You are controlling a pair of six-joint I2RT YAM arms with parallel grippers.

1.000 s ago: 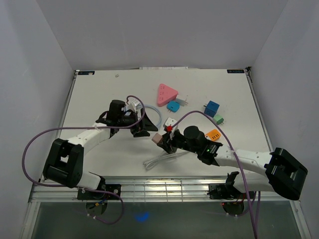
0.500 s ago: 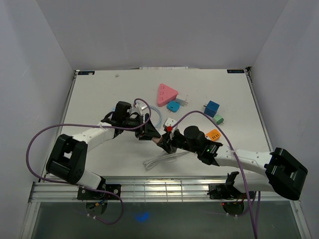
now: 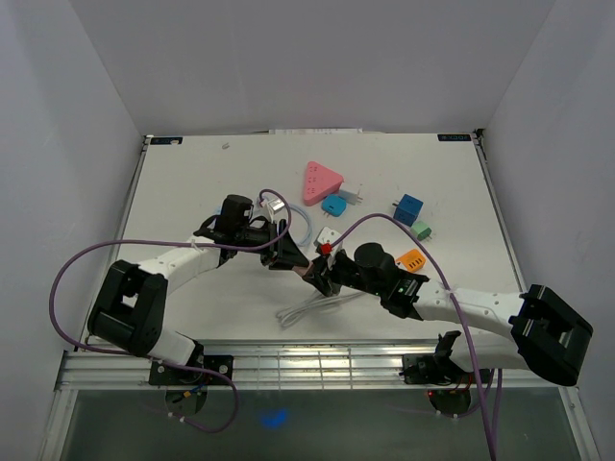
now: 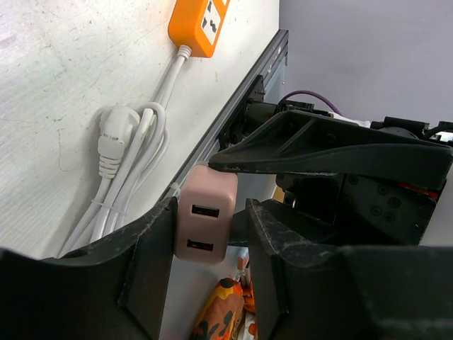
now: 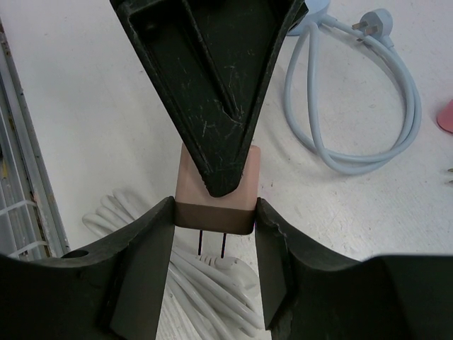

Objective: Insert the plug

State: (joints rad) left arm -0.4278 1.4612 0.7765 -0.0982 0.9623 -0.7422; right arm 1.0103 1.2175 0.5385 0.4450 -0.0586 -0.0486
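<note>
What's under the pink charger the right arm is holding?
Under the pink charger its two prongs point down, in no socket, above the coiled white cable on the table. The right fingers hide whatever lies to either side.

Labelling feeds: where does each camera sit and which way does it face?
Top: above and behind, looking down on the table; both arms whole, left hand by right hand.
Left wrist: on left arm, facing the right arm; own fingers flank the charger.
Right wrist: on right arm, facing the left; own fingers grip it.
Shared: the charger.
</note>
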